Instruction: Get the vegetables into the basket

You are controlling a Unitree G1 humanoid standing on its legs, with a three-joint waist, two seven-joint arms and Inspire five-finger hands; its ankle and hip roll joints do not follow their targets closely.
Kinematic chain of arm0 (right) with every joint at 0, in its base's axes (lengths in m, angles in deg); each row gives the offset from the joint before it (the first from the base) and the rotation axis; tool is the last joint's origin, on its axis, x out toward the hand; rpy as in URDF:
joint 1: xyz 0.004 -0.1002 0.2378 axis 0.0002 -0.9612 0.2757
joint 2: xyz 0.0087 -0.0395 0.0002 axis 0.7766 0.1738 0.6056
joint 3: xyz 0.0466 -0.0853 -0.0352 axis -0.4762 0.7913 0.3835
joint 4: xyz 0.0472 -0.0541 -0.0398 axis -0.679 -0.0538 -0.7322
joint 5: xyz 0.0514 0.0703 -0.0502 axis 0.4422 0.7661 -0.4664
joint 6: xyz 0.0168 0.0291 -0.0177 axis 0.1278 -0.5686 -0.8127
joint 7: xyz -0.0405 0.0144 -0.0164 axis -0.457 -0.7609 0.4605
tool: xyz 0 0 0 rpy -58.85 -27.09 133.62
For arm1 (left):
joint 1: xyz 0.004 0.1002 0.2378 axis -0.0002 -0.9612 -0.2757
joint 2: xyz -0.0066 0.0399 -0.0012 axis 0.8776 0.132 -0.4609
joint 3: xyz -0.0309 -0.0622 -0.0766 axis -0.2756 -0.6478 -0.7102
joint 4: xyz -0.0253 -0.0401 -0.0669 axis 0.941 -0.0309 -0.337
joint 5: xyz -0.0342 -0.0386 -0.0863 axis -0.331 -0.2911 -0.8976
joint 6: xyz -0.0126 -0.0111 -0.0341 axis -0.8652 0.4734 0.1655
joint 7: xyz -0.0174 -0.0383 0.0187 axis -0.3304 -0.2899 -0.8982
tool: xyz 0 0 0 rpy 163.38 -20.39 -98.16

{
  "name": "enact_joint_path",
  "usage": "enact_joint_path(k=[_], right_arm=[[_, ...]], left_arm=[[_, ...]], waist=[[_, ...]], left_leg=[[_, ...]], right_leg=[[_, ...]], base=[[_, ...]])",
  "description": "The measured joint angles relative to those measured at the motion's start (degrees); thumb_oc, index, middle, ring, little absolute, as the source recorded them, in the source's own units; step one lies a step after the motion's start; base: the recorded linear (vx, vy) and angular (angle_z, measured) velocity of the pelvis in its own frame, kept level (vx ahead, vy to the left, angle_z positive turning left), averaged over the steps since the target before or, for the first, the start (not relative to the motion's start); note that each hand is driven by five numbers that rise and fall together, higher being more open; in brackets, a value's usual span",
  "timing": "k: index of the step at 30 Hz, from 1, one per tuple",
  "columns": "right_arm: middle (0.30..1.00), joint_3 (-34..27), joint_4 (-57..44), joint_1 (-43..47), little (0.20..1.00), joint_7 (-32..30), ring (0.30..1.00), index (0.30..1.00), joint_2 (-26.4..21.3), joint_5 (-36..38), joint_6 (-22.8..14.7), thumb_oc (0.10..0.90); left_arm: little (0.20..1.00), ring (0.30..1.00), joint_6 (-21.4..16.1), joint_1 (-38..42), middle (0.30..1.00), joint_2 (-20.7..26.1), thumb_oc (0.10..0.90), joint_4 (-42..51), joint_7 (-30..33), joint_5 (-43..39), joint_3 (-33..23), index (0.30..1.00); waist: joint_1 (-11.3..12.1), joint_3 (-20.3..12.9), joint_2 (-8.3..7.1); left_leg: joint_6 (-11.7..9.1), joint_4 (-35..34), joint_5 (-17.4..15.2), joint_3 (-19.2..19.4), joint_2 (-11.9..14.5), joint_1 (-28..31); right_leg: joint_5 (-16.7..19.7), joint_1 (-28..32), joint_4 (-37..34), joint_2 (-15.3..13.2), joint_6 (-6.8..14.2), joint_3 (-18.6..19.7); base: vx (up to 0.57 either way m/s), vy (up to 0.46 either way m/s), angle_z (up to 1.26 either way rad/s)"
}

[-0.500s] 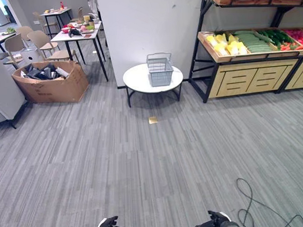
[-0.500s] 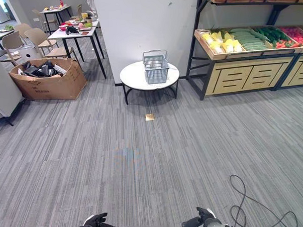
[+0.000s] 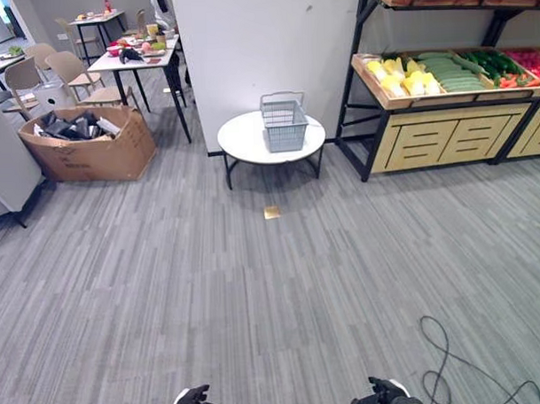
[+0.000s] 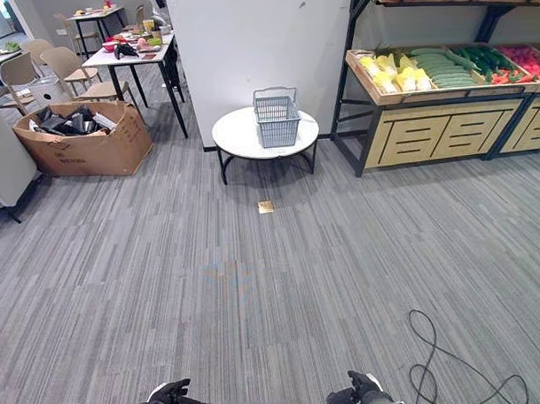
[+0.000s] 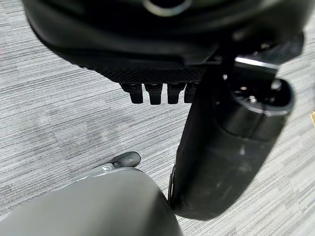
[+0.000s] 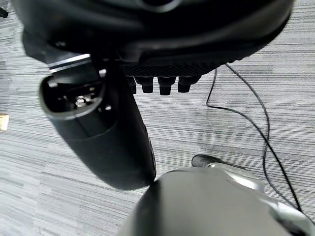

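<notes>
Your left robot hand (image 3: 194, 403) and right robot hand (image 3: 384, 395) are hanging low at your sides, fingers spread open, holding nothing. The basket (image 3: 285, 123) is sitting straight ahead, well apart, on the round white counter (image 3: 250, 141). The vegetables (image 3: 443, 74) are lying ahead and to your right on the shelf (image 3: 426, 97), so your right arm is nearer. Single vegetables can be made out; the shelf is running off the edge.
</notes>
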Motion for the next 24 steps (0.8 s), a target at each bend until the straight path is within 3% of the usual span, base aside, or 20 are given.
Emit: enact_joint_path(k=[12,16,18,24], right_arm=[[1.000,3.8,-5.8,-1.6,1.000,0.2,1.000,1.000,-0.6,-0.2,0.6,0.900],[1.000,6.0,-9.5,-1.4,1.000,0.3,1.000,1.000,-1.0,-0.3,1.3,0.900],[1.000,6.6,-11.0,-0.8,1.000,0.4,1.000,1.000,-1.0,-0.3,1.3,0.900],[1.000,7.6,-12.6,0.8,1.000,1.0,1.000,1.000,-1.7,-0.3,1.7,0.900]], left_arm=[[1.000,1.000,0.1,1.0,1.000,0.3,0.900,-0.3,0.6,0.1,-1.4,1.000],[1.000,1.000,0.1,2.7,1.000,1.1,0.900,-0.4,1.6,0.0,-1.9,1.000],[1.000,1.000,0.1,4.2,1.000,1.6,0.900,-0.8,1.9,0.0,-1.9,1.000],[1.000,1.000,0.4,6.1,1.000,1.7,0.900,-1.5,2.6,-0.1,-2.4,1.000]], waist=[[0.0,1.7,-1.37],[0.0,3.7,-1.75],[0.0,4.8,-2.82],[-0.2,6.4,-2.94]], left_leg=[[-0.4,0.2,-0.2,0.4,0.3,-0.1],[-1.0,2.1,-0.5,0.8,0.7,-2.5],[-1.0,2.9,-0.5,0.9,0.9,-4.0],[-1.5,4.0,-0.3,1.0,1.2,-7.0]], right_leg=[[0.0,-0.1,-0.2,0.4,0.0,0.4],[-0.2,-2.4,1.2,0.6,-0.1,0.8],[-0.1,-3.9,2.0,0.7,-0.2,0.7],[-0.4,-7.8,4.8,0.9,-1.0,0.8]], base=[[-0.02,-0.038,-0.02],[-0.07,-0.057,-0.05],[-0.04,-0.038,-0.03],[-0.01,-0.063,-0.02]])
